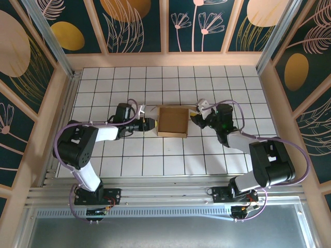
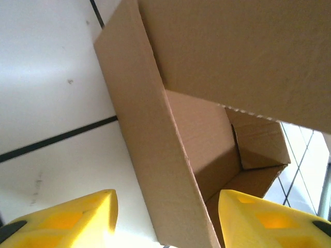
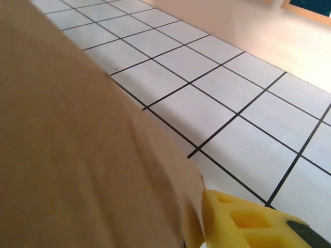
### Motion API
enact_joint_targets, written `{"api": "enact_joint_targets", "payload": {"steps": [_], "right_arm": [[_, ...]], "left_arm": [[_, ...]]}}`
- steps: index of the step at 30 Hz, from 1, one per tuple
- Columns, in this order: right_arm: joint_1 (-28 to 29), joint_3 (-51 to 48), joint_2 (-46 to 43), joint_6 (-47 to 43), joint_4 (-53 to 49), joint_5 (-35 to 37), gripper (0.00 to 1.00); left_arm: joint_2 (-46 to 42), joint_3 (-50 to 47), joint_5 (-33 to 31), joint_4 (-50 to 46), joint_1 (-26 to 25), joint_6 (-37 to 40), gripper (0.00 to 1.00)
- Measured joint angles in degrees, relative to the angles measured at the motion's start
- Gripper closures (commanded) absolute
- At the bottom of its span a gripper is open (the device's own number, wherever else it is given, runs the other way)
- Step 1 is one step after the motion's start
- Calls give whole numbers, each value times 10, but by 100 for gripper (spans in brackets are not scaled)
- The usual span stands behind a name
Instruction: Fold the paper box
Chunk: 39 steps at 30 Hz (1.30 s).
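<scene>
In the top view, the paper box [image 1: 172,121] sits near the middle of the frame on the white tiled bench [image 1: 155,160]. It is a squarish brown cardboard box with its walls up and its top open.

The left end effector [image 1: 149,124] meets the box's left wall. In the left wrist view, its two yellow fingers [image 2: 83,219] stand apart at the bottom corners of the frame with that wall's edge between them. A gap shows on the left finger's side, so we read this end effector as open and straddling the wall rather than pinching it.

The right end effector [image 1: 194,118] is at the box's right wall. In the right wrist view, cardboard covers the left of the frame. One yellow finger [image 3: 238,222] at the lower right lies against the cardboard and the other is hidden, so we cannot tell whether it is clamped.
</scene>
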Motion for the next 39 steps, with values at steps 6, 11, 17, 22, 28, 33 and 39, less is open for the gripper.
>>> {"api": "enact_joint_targets", "payload": {"steps": [6, 11, 17, 22, 28, 33, 39], "right_arm": [[22, 9, 0, 7, -2, 31, 68], [29, 10, 0, 24, -12, 47, 76], [39, 25, 0, 53, -31, 70, 80], [42, 62, 4, 103, -71, 89, 80], [51, 108, 15, 164, -130, 119, 80], [61, 121, 17, 218, -166, 142, 81], [90, 160, 25, 281, -216, 182, 81]], "left_arm": [[30, 17, 22, 1, -25, 0, 49], [53, 24, 27, 2, -29, 0, 58], [54, 32, 14, -5, -31, 1, 67], [54, 57, -24, -37, -42, 10, 72], [43, 64, -72, -57, -56, 21, 72], [29, 76, -132, -96, -74, 34, 71], [26, 98, -195, -136, -84, 42, 71]]}}
